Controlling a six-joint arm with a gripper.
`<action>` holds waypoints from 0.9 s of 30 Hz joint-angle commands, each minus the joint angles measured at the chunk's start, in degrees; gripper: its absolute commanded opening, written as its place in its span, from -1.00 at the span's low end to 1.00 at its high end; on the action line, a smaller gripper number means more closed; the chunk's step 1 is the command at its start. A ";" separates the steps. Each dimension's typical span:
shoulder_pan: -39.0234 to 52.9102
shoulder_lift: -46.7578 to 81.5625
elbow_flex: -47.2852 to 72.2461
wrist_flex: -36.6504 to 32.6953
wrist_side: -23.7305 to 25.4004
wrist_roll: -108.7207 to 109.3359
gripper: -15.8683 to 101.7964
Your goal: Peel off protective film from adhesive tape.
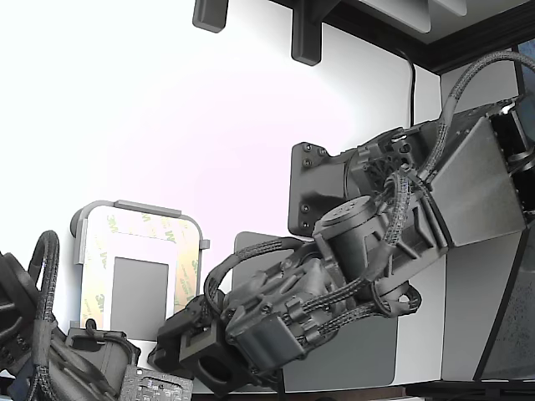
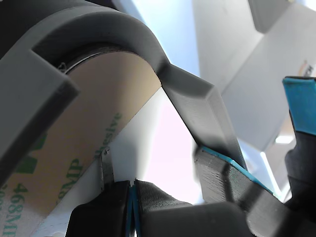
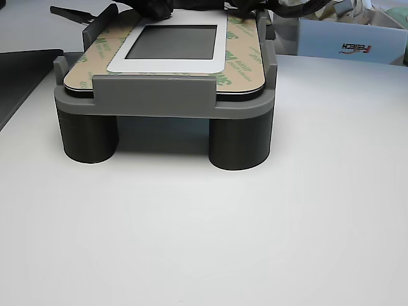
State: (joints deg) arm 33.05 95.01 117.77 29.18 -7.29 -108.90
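The protective film [image 1: 99,251] [image 3: 95,54] lies flat as cream strips with green 3M print, framing a grey rectangle [image 1: 138,288] on a white plate [image 3: 166,65]. The plate rests in a raised grey fixture [image 3: 153,95]. The adhesive tape is hidden under the film. My gripper [image 1: 175,334] sits at the fixture's near end in the exterior view. In the wrist view its dark fingers [image 2: 132,186] are pressed together, shut, at the plate's edge beside the tan film [image 2: 74,148]. A thin pale sliver [image 2: 106,168] stands by the tips. I cannot tell whether it is pinched.
A second arm [image 1: 42,334] crowds the exterior view's lower left. Another pair of blue-padded fingers [image 2: 232,165] stands apart close by. A dark grey mat [image 1: 351,355] lies under my arm. A labelled box [image 3: 344,44] stands behind the fixture, and black posts [image 1: 305,33] hang at the far edge.
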 commanded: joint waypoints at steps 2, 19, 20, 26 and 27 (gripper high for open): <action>-0.26 1.32 -1.49 0.53 0.09 0.18 -0.92; -0.26 0.70 -3.08 1.93 0.00 2.37 -0.92; -0.18 0.70 -3.16 1.93 0.00 2.46 -0.92; -0.18 0.70 -3.69 2.29 0.00 2.99 -0.92; -0.18 0.70 -3.69 2.37 0.00 3.08 -0.92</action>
State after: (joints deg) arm 33.22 94.75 115.84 31.64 -7.12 -105.91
